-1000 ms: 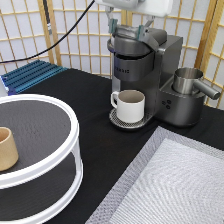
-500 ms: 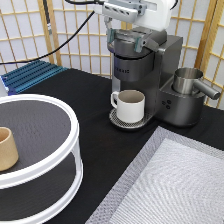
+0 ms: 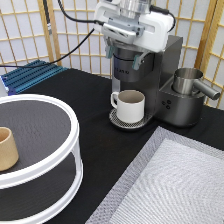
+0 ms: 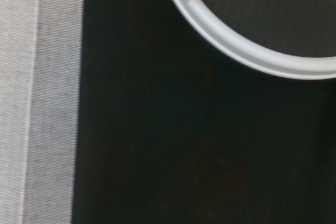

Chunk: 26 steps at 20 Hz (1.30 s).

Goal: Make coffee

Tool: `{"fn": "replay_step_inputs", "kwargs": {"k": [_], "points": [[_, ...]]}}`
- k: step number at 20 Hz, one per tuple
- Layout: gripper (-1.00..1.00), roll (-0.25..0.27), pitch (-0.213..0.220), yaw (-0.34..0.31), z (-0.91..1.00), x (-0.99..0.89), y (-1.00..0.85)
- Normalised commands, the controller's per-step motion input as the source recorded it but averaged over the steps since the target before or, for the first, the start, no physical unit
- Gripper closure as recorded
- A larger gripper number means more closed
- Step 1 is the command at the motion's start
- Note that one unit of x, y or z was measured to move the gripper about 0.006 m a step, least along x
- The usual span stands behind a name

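Note:
My gripper (image 3: 121, 56) hangs from a white hand at the exterior view's top, directly over the top of the dark coffee machine (image 3: 167, 65). Its grey fingers (image 3: 108, 50) stand apart, open, down at the machine's brew head, with nothing seen held between them. A cream-white mug (image 3: 130, 106) with a handle stands on the machine's drip tray. The coffee pod is out of view. The wrist view shows only the black tabletop (image 4: 187, 140), a white curved rim (image 4: 247, 47) and a grey mat (image 4: 34, 100).
A white two-tier round stand (image 3: 65, 165) fills the exterior view's left, with a tan handleless cup (image 3: 7, 148) on its upper tier. A metal jug (image 3: 189, 81) sits beside the machine. A grey mat (image 3: 175, 185) lies at bottom right, a blue rack (image 3: 30, 75) at back left.
The hand has come down to just over the machine's top. The mug and cup have not moved.

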Motion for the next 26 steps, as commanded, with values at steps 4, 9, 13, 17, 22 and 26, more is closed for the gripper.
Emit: {"fn": "replay_step_inputs", "kwargs": {"k": [4, 9, 13, 17, 22, 26], "points": [[-1.00, 0.014, -0.107, 0.016, -0.94, -0.26, -0.27], [-1.00, 0.009, -0.066, 0.012, -0.83, -0.28, -0.11], [-1.00, 0.009, 0.029, 0.055, 0.86, -0.40, -0.06], [-1.00, 0.014, 0.029, 0.087, 1.00, -0.22, -0.22], [-1.00, 0.082, 0.000, 0.121, 1.00, -0.04, -0.47], [-1.00, 0.114, -0.034, 0.151, 0.96, -0.13, -0.22]]}}
